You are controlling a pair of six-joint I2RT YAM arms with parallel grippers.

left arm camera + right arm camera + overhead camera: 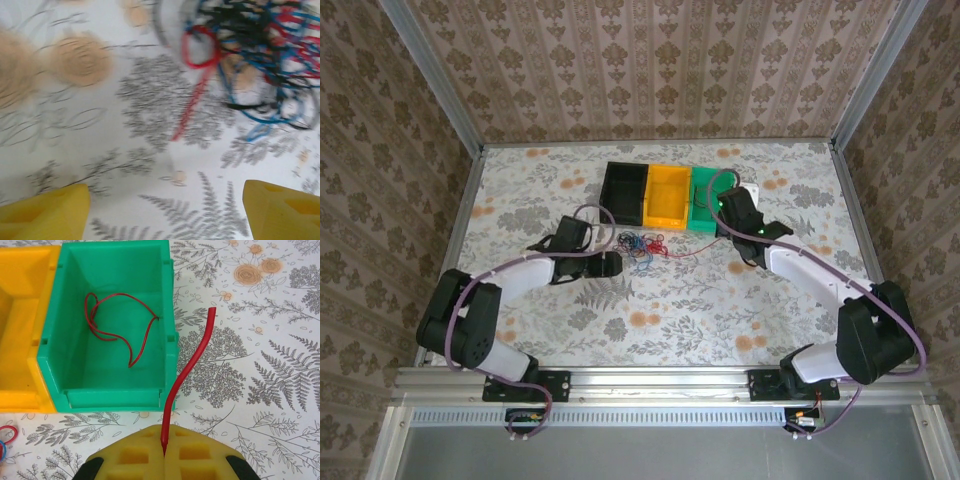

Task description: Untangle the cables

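Bins [668, 218] close behind cable tangle [640, 245]

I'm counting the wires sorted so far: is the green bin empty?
No, a thin red wire lies looped on the floor of the green bin.

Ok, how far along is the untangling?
Done: one red wire lies in the green bin. In hand: the right jaws are shut on a second red wire beside that bin. To do: the tangle of red, blue and dark wires, with the left jaws open just short of it.
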